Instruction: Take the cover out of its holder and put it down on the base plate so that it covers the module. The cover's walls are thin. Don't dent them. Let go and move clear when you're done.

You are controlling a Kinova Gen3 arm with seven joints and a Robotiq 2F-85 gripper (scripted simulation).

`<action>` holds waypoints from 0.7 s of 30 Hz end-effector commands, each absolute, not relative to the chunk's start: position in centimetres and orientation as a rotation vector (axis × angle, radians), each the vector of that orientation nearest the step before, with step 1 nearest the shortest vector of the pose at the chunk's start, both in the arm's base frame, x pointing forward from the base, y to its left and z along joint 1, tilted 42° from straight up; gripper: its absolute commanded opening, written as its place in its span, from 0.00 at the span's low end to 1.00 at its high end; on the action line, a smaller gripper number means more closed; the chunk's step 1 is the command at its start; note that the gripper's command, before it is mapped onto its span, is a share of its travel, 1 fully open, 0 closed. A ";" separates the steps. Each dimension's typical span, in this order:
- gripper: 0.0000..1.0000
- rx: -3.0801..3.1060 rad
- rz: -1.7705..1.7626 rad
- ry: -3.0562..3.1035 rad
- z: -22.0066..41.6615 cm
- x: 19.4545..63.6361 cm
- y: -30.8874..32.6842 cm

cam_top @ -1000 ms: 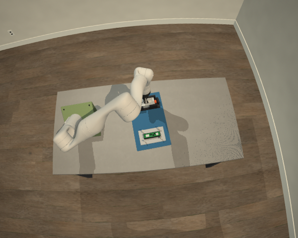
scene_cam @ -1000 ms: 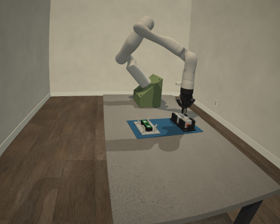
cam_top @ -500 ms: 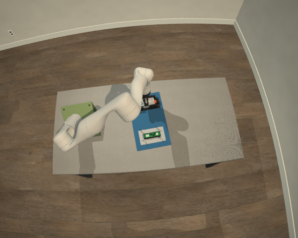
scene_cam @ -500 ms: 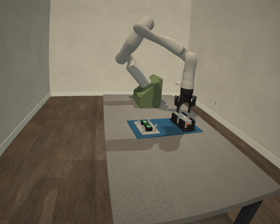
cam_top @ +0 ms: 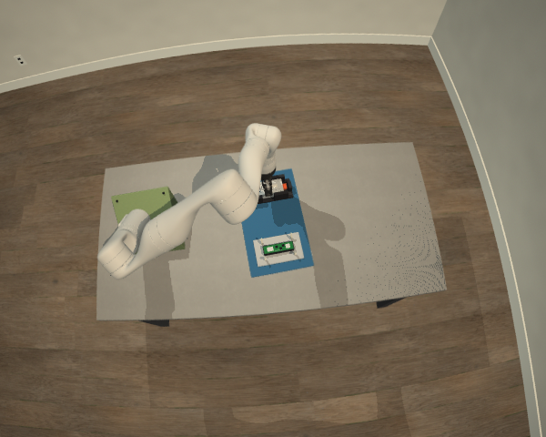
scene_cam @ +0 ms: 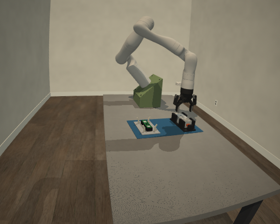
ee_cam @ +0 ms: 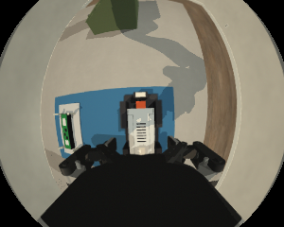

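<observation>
The grey cover (cam_top: pixel 274 187) (scene_cam: pixel 183 117) (ee_cam: pixel 141 130) sits in its black holder (cam_top: pixel 283 195) (scene_cam: pixel 176 118) (ee_cam: pixel 127 113) at the far end of the blue mat (cam_top: pixel 282 220) (scene_cam: pixel 163 125) (ee_cam: pixel 100 116). My gripper (scene_cam: pixel 185 108) (ee_cam: pixel 141 143) is open and empty, fingers spread wide, directly above the cover and not touching it. The green module (cam_top: pixel 278 247) (scene_cam: pixel 146 124) (ee_cam: pixel 68 129) lies uncovered on the white base plate (cam_top: pixel 299 254) (scene_cam: pixel 141 130) (ee_cam: pixel 59 116) with thin corner posts, at the mat's other end.
The green wedge-shaped arm pedestal (cam_top: pixel 144 199) (scene_cam: pixel 150 92) (ee_cam: pixel 117 7) stands at the table's far end. The grey table (cam_top: pixel 367 216) (scene_cam: pixel 178 173) reaches beyond the mat on every side.
</observation>
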State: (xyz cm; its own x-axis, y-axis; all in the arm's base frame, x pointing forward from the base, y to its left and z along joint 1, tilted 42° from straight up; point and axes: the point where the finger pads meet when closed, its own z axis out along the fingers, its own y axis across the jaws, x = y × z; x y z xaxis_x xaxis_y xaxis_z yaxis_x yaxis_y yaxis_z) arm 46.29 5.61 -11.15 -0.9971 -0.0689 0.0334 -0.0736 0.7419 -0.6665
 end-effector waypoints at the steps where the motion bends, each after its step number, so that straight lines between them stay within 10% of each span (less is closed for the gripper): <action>1: 1.00 0.121 1.119 -2.928 -11.1 46.3 5.7; 21: 1.00 0.122 1.117 -2.936 -14.8 46.7 2.4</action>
